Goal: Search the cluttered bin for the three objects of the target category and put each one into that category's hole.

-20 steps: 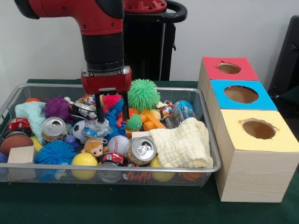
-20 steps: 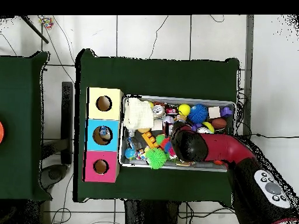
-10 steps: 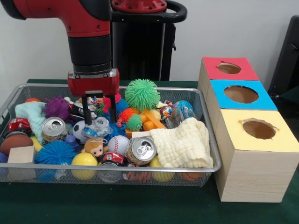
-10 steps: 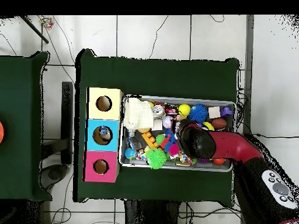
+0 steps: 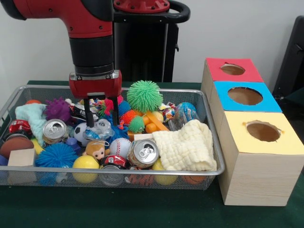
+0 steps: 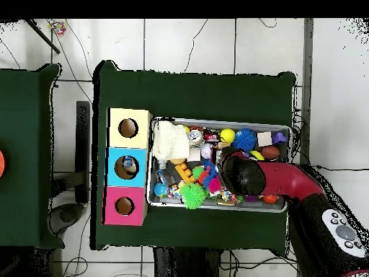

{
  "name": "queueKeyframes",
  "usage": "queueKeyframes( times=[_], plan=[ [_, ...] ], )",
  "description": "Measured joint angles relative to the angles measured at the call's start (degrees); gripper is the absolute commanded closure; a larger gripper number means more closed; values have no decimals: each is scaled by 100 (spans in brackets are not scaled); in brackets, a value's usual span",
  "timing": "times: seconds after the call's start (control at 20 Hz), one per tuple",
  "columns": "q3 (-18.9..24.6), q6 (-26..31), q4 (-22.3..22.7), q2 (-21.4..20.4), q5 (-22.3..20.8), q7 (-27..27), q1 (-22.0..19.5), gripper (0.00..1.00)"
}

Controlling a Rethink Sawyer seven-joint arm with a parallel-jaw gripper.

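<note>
The arm (image 5: 90, 33) has shifted sideways along the bin (image 5: 209, 142) from a second ago, so the search goes on with nothing lifted. Its jaws (image 5: 100, 114) hang spread and empty over the clutter, a clear-wrapped toy (image 5: 100, 129) just below and a can (image 5: 54, 129) beside them.

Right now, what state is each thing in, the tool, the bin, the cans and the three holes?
tool: open, holding nothing, fingers down among the toys
wire bin: full of clutter
front can: tilted, top facing the camera
left can: tilted, tab end up
red hole: open
blue hole: something lies inside
yellow hole: open, ragged edge
</note>
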Motion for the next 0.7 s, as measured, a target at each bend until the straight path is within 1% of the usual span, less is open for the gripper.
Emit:
queueKeyframes(
  times=[0.4, 0.6, 0.7],
  plan=[
    [-53, -2, -5, 36, -2, 0, 218, 0],
    [-73, -67, -74, 249, -1, 0, 329, 0],
    [-72, -158, -109, 426, -1, 0, 335, 0]
  ],
)
